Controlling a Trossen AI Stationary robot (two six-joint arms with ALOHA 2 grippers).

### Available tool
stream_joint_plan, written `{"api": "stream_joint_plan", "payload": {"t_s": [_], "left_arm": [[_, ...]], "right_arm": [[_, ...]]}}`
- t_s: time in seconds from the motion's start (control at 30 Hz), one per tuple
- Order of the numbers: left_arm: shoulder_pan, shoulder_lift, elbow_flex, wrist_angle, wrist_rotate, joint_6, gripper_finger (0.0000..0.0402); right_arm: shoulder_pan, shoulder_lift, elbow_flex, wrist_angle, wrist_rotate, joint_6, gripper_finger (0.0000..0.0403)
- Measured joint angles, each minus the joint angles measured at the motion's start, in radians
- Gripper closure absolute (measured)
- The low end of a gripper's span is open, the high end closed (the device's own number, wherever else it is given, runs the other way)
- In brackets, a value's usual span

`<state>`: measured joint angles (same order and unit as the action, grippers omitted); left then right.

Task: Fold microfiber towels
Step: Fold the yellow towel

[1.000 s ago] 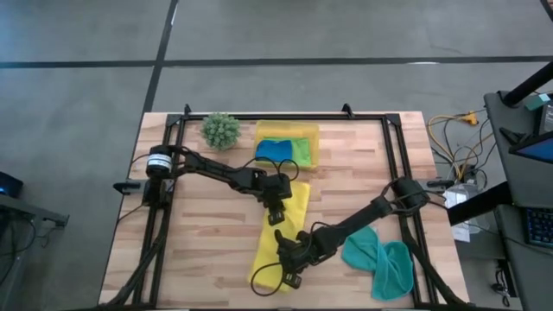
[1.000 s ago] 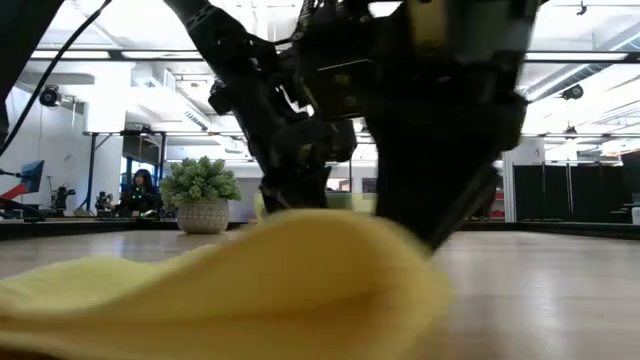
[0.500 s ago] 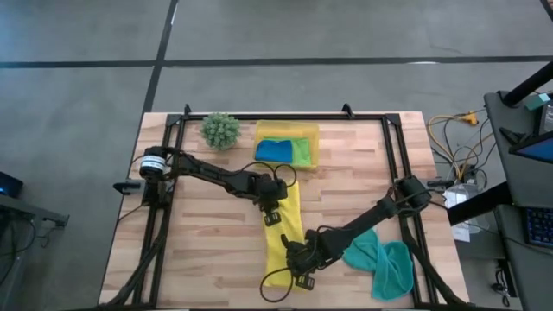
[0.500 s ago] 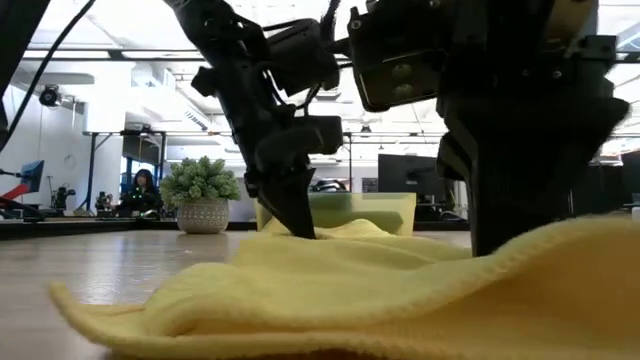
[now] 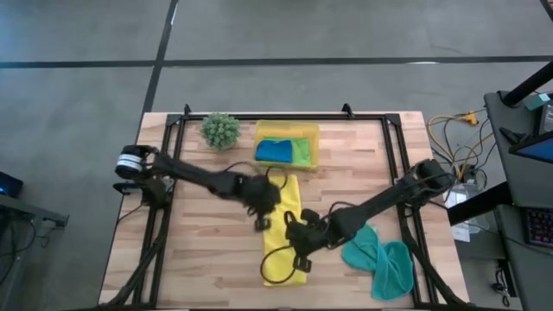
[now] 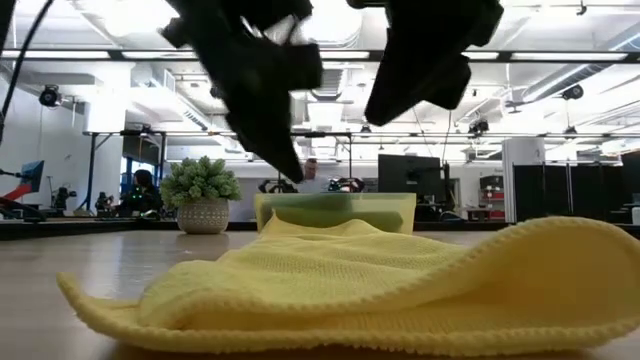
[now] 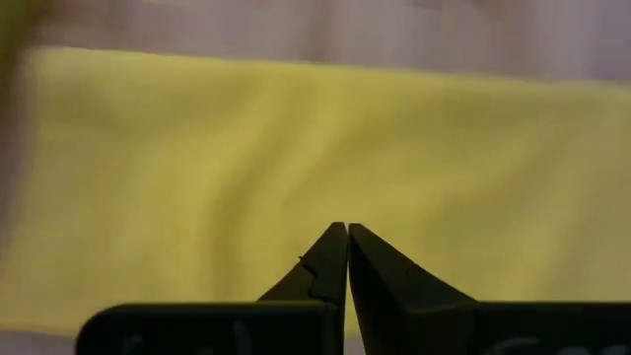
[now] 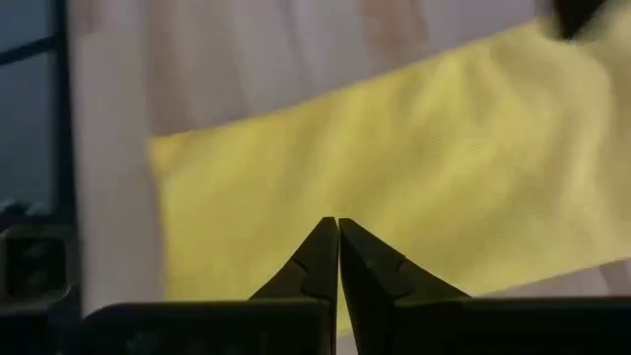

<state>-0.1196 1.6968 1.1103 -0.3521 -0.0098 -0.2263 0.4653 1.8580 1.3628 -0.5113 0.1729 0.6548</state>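
Yellow microfiber towel (image 5: 283,229) lies as a long narrow strip near the middle of the wooden table (image 5: 199,259), running from the front edge up toward a yellow tray (image 5: 311,134) at the back.

From left to right in the overhead view: a small spiky green plant (image 5: 220,130) sits at the back left. The left gripper (image 5: 262,200) hovers at the towel's upper left edge, and the right gripper (image 5: 298,238) hangs over its middle. A crumpled teal towel (image 5: 380,259) rests at the front right, well apart from the yellow one. Inside the tray lie a blue towel (image 5: 275,149) and a lime green towel (image 5: 302,150), touching each other.

Both pincers are pinched fully together with nothing between them (each wrist view shows the two dark fingertips meeting over yellow cloth, gripping none of it).

The lengthwise fold looks made, so the likely next step is a crosswise fold. To do it well, each gripper should open, pinch one corner of the same short end, lift just clear and carry it to the opposite end so the edges line up.

Only the table-level view shows the towel's doubled, puffed edge and both grippers lifted clear above it. Only the overhead view shows the other three towels.
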Motion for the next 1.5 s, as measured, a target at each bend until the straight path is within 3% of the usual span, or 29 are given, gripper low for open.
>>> {"api": "stream_joint_plan", "payload": {"t_s": [0.17, 0.3, 0.4, 0.5, 0.8, 1.03, 1.23, 1.4, 1.5], "left_arm": [[-0.199, -0.138, -0.129, 0.083, -0.017, -0.012, 0.0402], [-0.413, -0.227, -0.210, 0.188, -0.141, -0.054, 0.0402], [-0.554, -0.242, -0.220, 0.241, -0.284, -0.055, 0.0402], [-0.623, -0.198, -0.210, 0.337, -0.315, -0.056, 0.0402], [-0.631, 0.045, -0.001, 0.203, -0.279, -0.089, 0.0381], [-0.623, 0.143, 0.074, 0.192, -0.267, -0.057, 0.0276], [-0.588, 0.217, 0.114, 0.181, -0.176, -0.032, 0.0172], [-0.553, 0.246, 0.154, 0.132, -0.206, 0.091, 0.0145], [-0.524, 0.261, 0.156, 0.134, -0.160, 0.105, 0.0144]], "right_arm": [[0.011, -0.141, -0.169, 0.185, -0.057, -0.053, 0.0394], [0.049, -0.257, -0.313, 0.290, -0.075, -0.037, 0.0394], [0.088, -0.316, -0.388, 0.323, -0.075, -0.020, 0.0394], [0.124, -0.328, -0.439, 0.356, -0.074, -0.027, 0.0394], [0.227, -0.248, -0.465, 0.434, -0.079, -0.054, 0.0368], [0.254, -0.220, -0.458, 0.433, -0.076, -0.008, 0.0306], [0.252, -0.220, -0.455, 0.431, -0.073, 0.036, 0.0275], [0.257, -0.221, -0.448, 0.433, -0.072, 0.070, 0.0268], [0.260, -0.221, -0.447, 0.433, -0.072, 0.084, 0.0272]]}}
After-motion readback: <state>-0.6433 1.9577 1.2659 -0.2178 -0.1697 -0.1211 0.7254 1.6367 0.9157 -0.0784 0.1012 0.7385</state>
